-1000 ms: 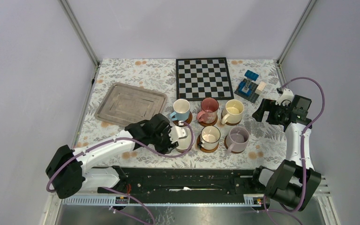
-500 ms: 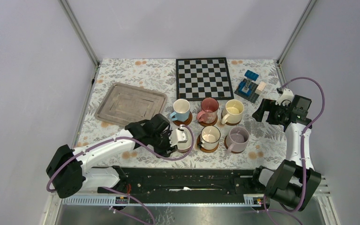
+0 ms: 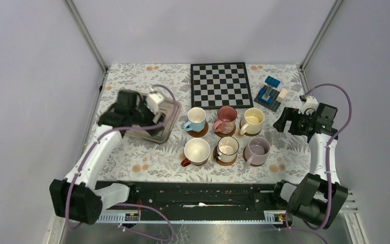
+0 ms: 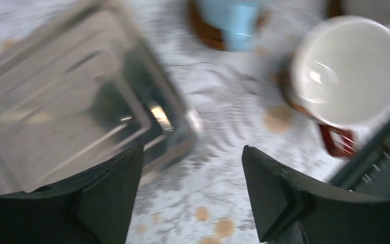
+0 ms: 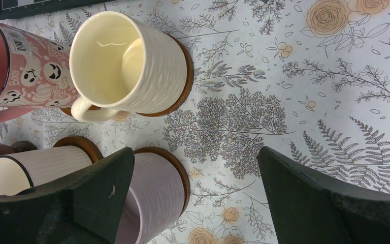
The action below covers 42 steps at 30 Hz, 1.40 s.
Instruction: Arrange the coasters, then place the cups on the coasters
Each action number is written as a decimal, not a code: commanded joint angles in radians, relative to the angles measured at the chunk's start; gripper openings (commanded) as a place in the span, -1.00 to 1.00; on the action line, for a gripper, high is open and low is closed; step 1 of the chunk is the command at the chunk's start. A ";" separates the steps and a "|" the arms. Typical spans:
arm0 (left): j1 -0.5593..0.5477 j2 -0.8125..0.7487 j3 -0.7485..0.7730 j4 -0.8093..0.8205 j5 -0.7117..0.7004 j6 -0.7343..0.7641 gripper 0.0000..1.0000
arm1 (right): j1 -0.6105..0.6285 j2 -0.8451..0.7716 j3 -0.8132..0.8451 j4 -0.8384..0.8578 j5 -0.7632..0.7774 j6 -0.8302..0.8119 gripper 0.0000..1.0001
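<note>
Hovering over tray (image 4: 56, 101), L tool (image 4: 190, 157) gapes wide, empty; R tool (image 5: 195, 157) wide too, gripping 0 things.

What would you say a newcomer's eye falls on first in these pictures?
Most likely the six cups, set centrally in two rows of three, each on a brown coaster. Next comes the black-and-white chessboard just behind them. Then the left gripper, jaws open and empty, hanging over the end of the grey metal tray nearest the cups.
</note>
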 commanded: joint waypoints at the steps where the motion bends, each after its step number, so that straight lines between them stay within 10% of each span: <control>1: 0.232 0.136 0.122 0.042 -0.015 0.063 0.62 | 0.005 -0.018 0.007 -0.014 -0.028 -0.014 0.97; 16: 0.540 0.703 0.290 0.162 -0.214 0.167 0.34 | 0.005 -0.030 0.008 -0.024 -0.017 -0.028 0.97; 42: 0.617 0.446 -0.134 0.065 -0.231 0.213 0.34 | 0.005 -0.025 0.008 -0.020 -0.032 -0.028 0.97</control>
